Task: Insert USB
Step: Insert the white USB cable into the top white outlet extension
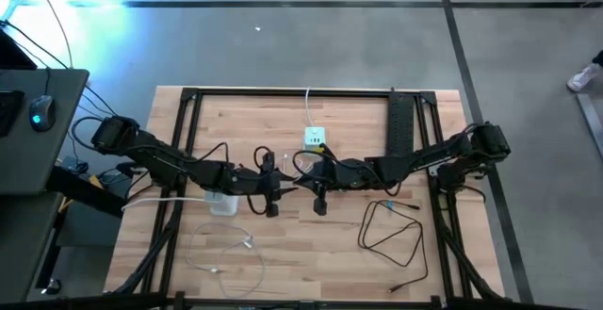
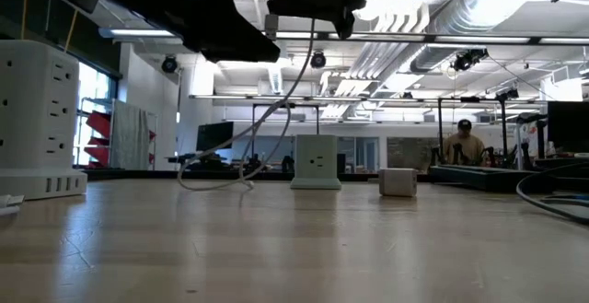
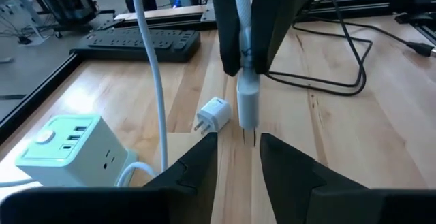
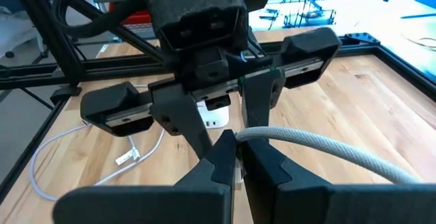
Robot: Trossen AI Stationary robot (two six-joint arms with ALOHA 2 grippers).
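Not inserted yet: the right gripper (image 4: 235, 157) is clenched on the white USB cable (image 4: 327, 152), its plug (image 3: 247, 105) hanging between the spread fingers of the empty left gripper (image 3: 237, 157); the green power cube (image 3: 65, 148) sits just beside, ports unfilled

White USB cable (image 3: 246, 94), pale green power cube (image 3: 65, 146), light wooden table (image 1: 283, 253).

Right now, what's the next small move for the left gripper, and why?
Probably close the left gripper on the plug. The right gripper pinches only the cable above it, and the plug hangs tip-down at the left's open fingers; gripping its body should steady it for insertion.
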